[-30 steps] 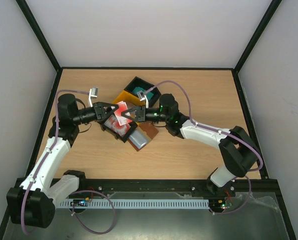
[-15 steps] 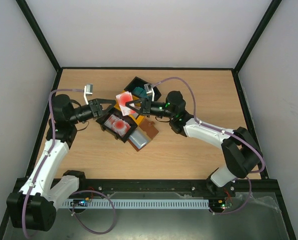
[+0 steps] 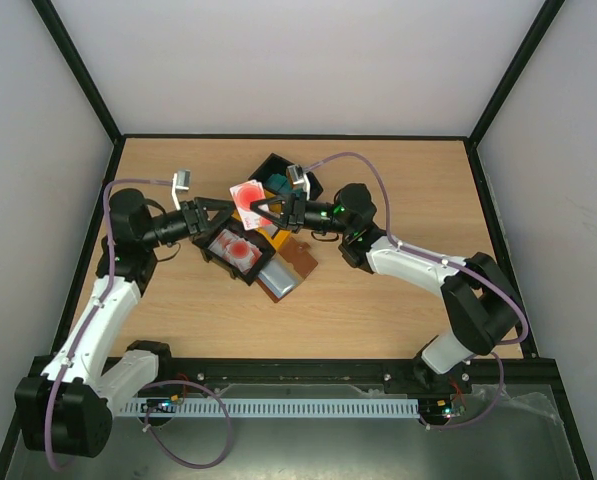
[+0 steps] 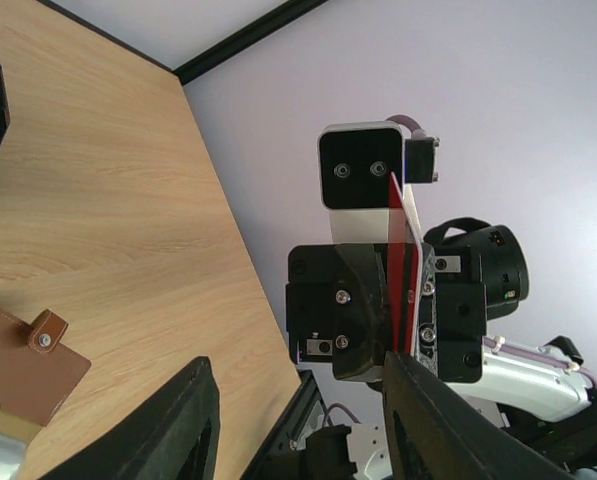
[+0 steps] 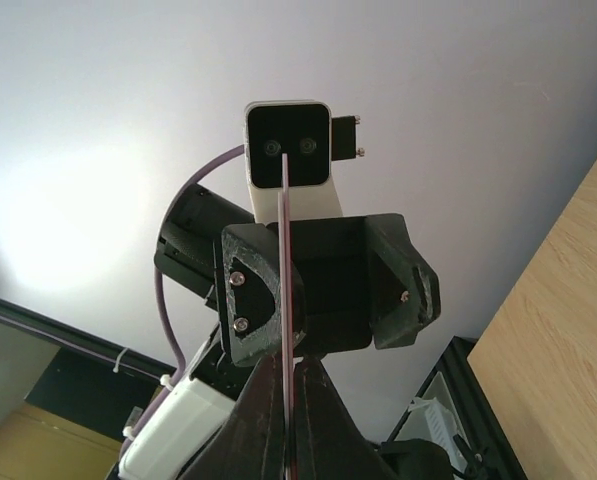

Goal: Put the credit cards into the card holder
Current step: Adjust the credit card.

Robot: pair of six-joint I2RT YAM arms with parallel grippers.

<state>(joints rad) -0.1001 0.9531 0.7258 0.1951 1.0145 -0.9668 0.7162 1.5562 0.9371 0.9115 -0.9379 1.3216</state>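
From above, the right hand (image 3: 262, 207) pinches a red-marked card (image 3: 246, 194) at frame centre over the bins (image 3: 270, 162), the left hand (image 3: 218, 210) released beside it and the holder (image 3: 298, 262) just lower right; the left wrist view shows the card edge-on, centre right; the right wrist view shows it clamped, bottom centre.

Looking along my right gripper (image 5: 290, 378), I see its jaws pinched tight on a credit card (image 5: 285, 250), edge-on, white with a red streak. Facing me is the left gripper (image 5: 323, 290), jaws spread apart, its wrist camera (image 5: 288, 145) above. A slice of worktop (image 5: 568, 290) shows at right.
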